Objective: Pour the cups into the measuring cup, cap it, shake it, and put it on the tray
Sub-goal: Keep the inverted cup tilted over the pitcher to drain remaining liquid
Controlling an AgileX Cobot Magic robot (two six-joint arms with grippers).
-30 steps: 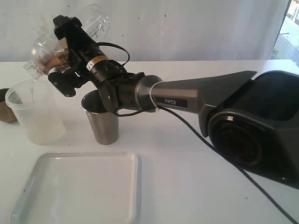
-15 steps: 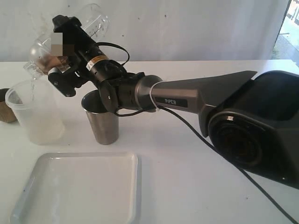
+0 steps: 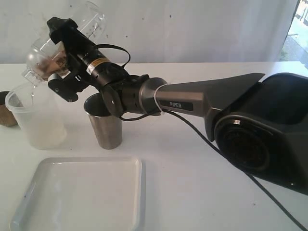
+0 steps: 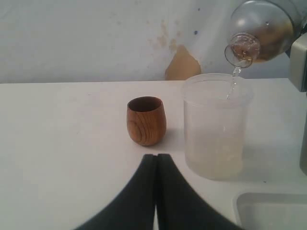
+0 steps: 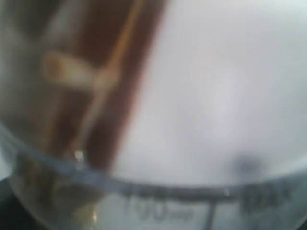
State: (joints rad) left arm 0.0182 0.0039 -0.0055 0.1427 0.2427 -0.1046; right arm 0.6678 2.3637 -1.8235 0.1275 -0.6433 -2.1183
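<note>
My right gripper (image 3: 60, 54) is shut on the measuring cup (image 3: 89, 17), a clear cylinder held high and tipped steeply down to the left. In the right wrist view its printed scale (image 5: 192, 143) shows only along the bottom edge, blurred. A thin stream runs from the measuring cup's lowered end (image 4: 243, 48) into the frosted plastic cup (image 4: 216, 129) below. The brown wooden cup (image 4: 146, 120) stands upright just beyond my left gripper (image 4: 156, 157), which is shut on nothing. The steel tumbler (image 3: 105, 122) stands upright under the right arm. The white tray (image 3: 82, 192) lies in front, bare.
The frosted cup (image 3: 36, 118) stands left of the tumbler, with pale liquid in its lower part. The wooden cup (image 3: 6, 110) sits at the left edge. The right arm's dark body (image 3: 250, 125) spans the table's right half. A white wall rises behind.
The right gripper and the measuring cup have shifted slightly left and tipped a little further. Nothing else has moved.
</note>
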